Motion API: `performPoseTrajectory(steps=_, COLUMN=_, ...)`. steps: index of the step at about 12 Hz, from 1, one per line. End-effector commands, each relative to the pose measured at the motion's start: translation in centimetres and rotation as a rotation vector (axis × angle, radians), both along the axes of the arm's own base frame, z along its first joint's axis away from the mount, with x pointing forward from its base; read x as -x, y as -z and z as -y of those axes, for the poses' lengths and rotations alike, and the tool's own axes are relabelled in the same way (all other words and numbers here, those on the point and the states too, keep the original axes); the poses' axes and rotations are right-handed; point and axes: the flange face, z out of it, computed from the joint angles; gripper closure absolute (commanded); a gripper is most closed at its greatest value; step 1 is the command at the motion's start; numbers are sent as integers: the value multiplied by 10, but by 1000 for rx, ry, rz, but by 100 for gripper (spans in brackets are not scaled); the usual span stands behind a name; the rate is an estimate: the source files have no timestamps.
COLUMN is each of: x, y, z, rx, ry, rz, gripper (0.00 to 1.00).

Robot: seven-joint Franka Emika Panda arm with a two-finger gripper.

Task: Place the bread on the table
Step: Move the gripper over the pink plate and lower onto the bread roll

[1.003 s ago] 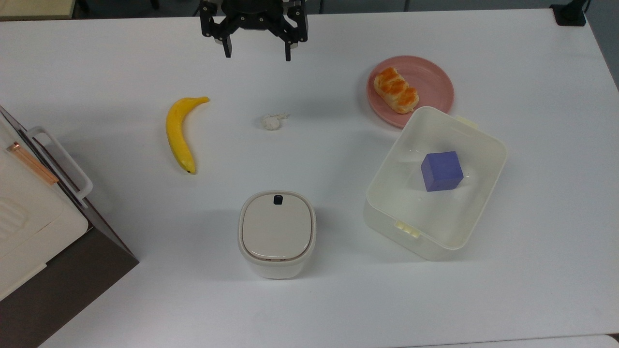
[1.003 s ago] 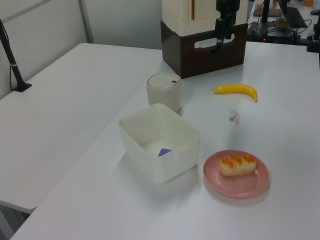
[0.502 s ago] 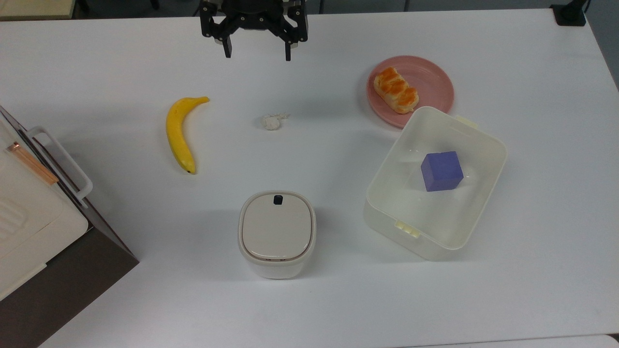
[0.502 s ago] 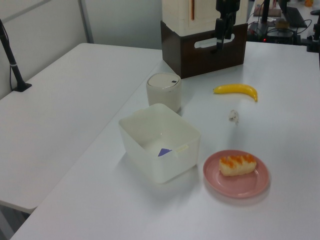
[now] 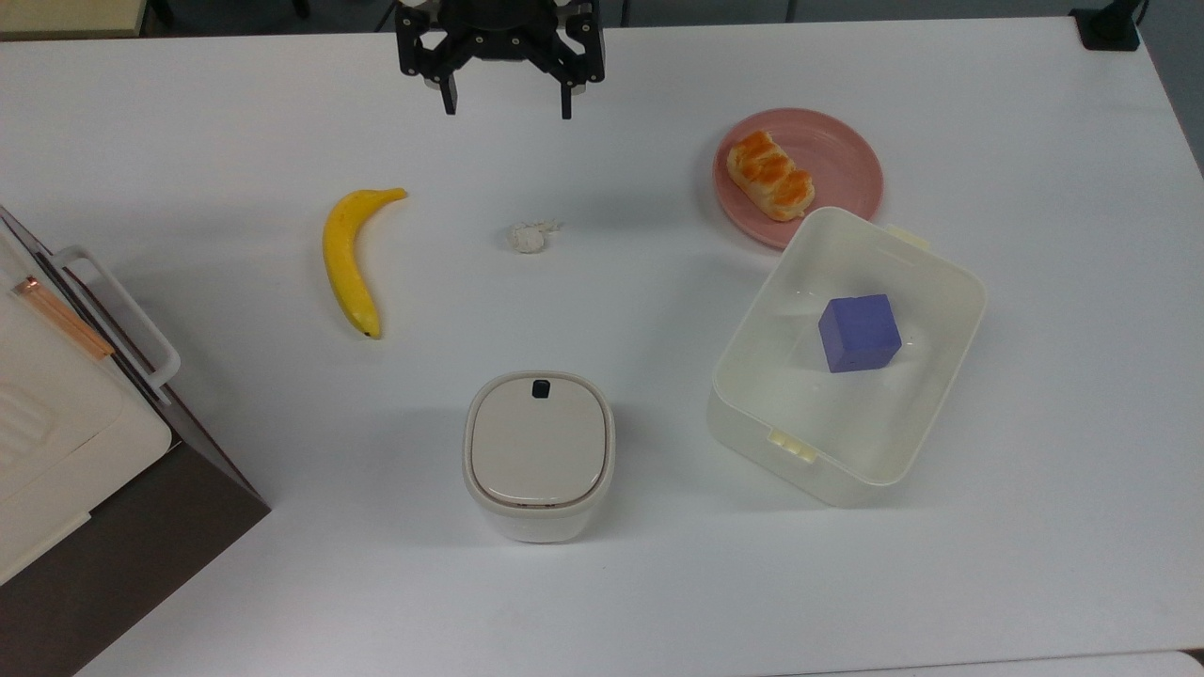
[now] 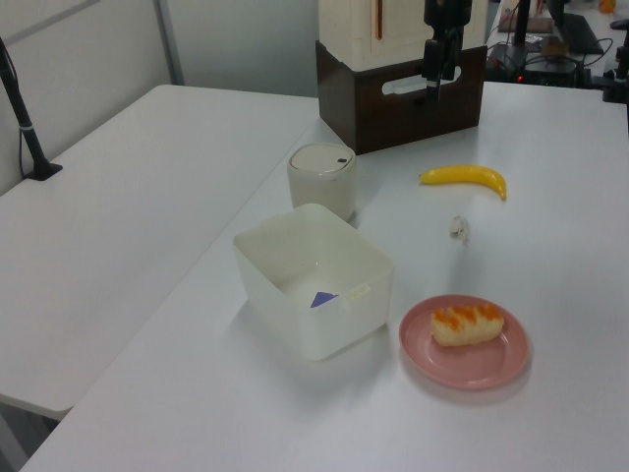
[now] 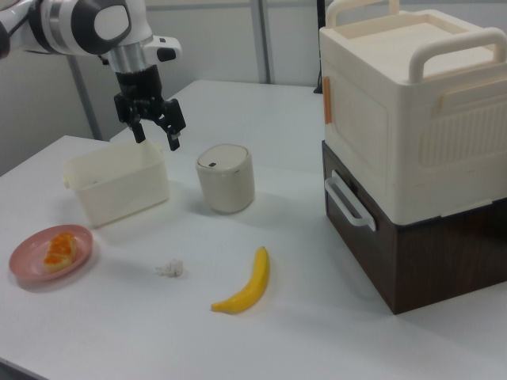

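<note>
At the top view's upper centre the claw [image 5: 508,102] hangs wide open and empty above the bench [image 5: 188,113]; the bread [image 5: 770,175] lies on the pink plate [image 5: 842,155], upper right of that frame

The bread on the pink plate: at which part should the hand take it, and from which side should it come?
Probably from above, closing across the short width at the middle of the bread. It lies flat and oblong on the pink plate, running diagonally in the top view, so the open hand should turn to span it. The white container crowds the plate's near rim, making side approaches awkward.
</note>
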Motion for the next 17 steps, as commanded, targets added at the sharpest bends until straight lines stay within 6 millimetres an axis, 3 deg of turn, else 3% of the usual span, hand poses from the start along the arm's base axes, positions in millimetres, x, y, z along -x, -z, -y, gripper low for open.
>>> performPoseTrajectory(steps=1, x=11, y=15, z=-14, rx=-20, ry=-43, rz=-59, gripper=0)
performPoseTrajectory(steps=4, x=37, y=37, z=-41, rx=-17, ry=-131, rz=-87, gripper=0)
performPoseTrajectory(steps=8, x=60, y=86, z=-82, rx=-11, ry=-206, rz=-86, gripper=0)
performPoseTrajectory(steps=11, x=89, y=122, z=-118, rx=0, ry=-268, rz=-94, gripper=0)
performPoseTrajectory(steps=14, x=116, y=153, z=-159, rx=8, ry=-353, rz=-116, gripper=0)
performPoseTrajectory(steps=17, x=133, y=178, z=-187, rx=9, ry=-414, rz=-116, gripper=0)
